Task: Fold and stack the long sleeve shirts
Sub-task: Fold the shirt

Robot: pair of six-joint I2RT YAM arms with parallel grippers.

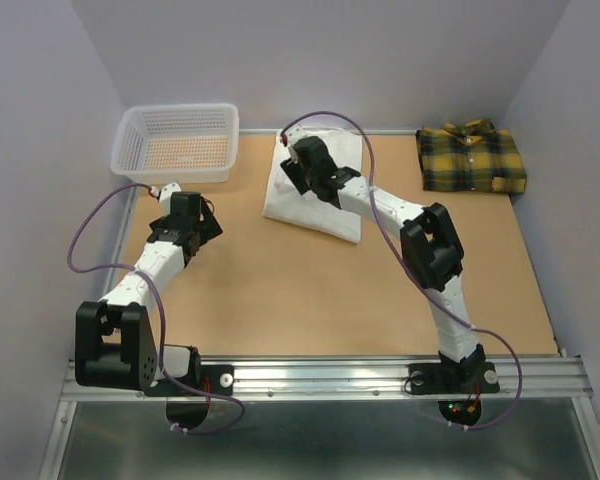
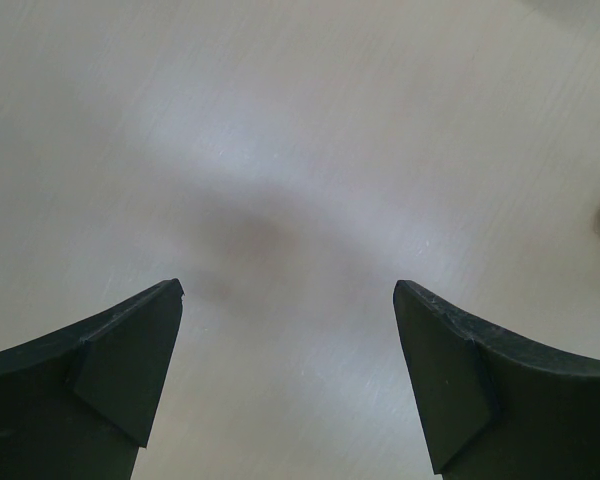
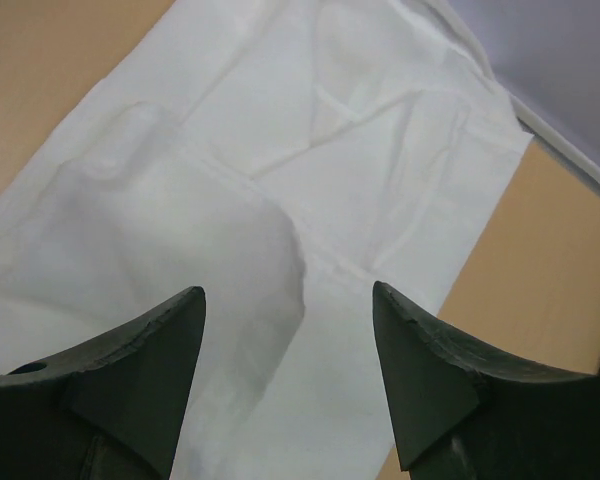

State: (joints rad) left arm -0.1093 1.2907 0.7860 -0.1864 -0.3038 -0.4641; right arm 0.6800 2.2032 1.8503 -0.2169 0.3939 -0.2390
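The white shirt (image 1: 305, 212) and plaid shirt (image 1: 470, 158) look folded but lie well apart; stacking remains. The right hand (image 3: 288, 300) and left hand (image 2: 288, 290) are both spread, empty.

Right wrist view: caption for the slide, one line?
Open right pincer poised above the white shirt lying on the table.

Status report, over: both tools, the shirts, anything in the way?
Left tool open, over table. Right tool open above folded white shirt, not gripping. Plaid shirt folded far right, not stacked. Basket far left, clear of both.
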